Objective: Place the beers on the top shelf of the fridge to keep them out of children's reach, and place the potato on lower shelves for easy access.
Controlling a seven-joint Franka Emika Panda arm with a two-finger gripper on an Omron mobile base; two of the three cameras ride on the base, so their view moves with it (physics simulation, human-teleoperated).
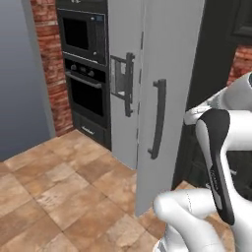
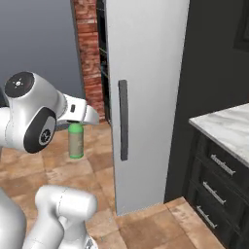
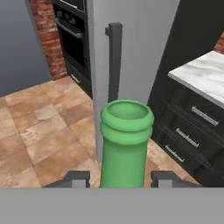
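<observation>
The bright green beer bottle (image 3: 126,144) rises between the two dark fingertips (image 3: 75,178) of the gripper (image 3: 120,179), which is clamped on it; in the right base view its pale label is too small to read (image 2: 75,141). Directly ahead stands the fridge (image 3: 140,43), its silver-grey door and dark bar handle (image 3: 113,61) facing the bottle. A black wall oven (image 1: 86,64) and brick wall (image 1: 51,74) lie to one side, a marble-topped dark drawer cabinet (image 2: 221,170) to the other.
</observation>
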